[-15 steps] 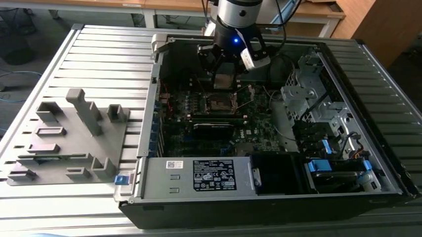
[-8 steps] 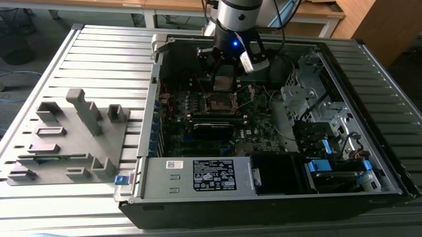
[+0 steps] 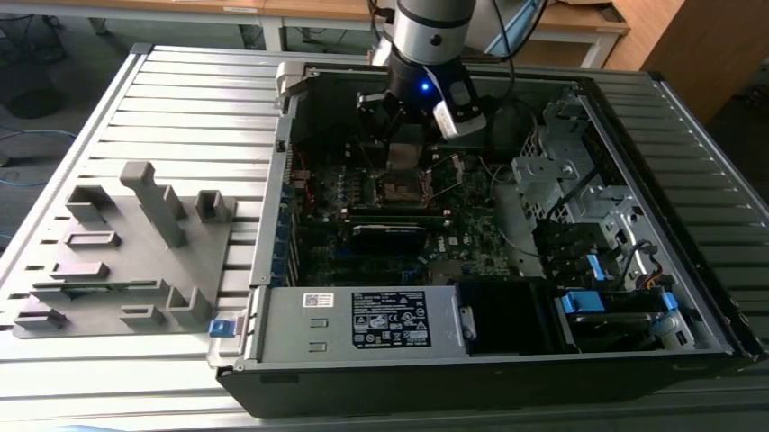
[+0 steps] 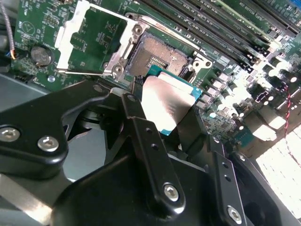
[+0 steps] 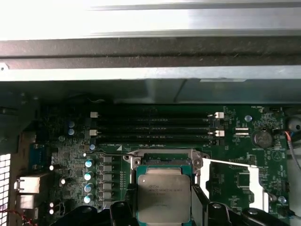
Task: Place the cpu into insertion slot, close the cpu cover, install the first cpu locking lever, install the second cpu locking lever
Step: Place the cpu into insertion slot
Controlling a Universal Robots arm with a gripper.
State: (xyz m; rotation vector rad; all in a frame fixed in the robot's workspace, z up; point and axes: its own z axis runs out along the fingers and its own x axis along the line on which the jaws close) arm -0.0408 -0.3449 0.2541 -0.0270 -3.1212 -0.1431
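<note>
In both wrist views my gripper point(image 4: 164, 120) point(image 5: 163, 212) is shut on the cpu point(image 4: 167, 106) point(image 5: 163, 197), a flat square chip with a dull metal top and a teal edge, one black finger on each side. The chip hangs just above the insertion slot point(image 4: 153, 55) point(image 5: 162, 157), whose dark pin field lies bare inside a silvery rim. The cpu cover point(image 4: 94, 40) point(image 5: 244, 176) stands flipped open beside the socket. A thin wire lever point(image 4: 155, 28) runs along the socket's edge. In the exterior view the gripper point(image 3: 409, 153) hangs inside the open computer case over the socket point(image 3: 402, 189).
Long black memory slots point(image 5: 155, 127) lie beside the socket, and a coin battery point(image 4: 41, 55) sits near the open cover. The case holds a labelled power supply point(image 3: 360, 319) and drive bays with blue tabs point(image 3: 589, 301). A grey fixture block point(image 3: 121, 252) rests on the exterior view's left.
</note>
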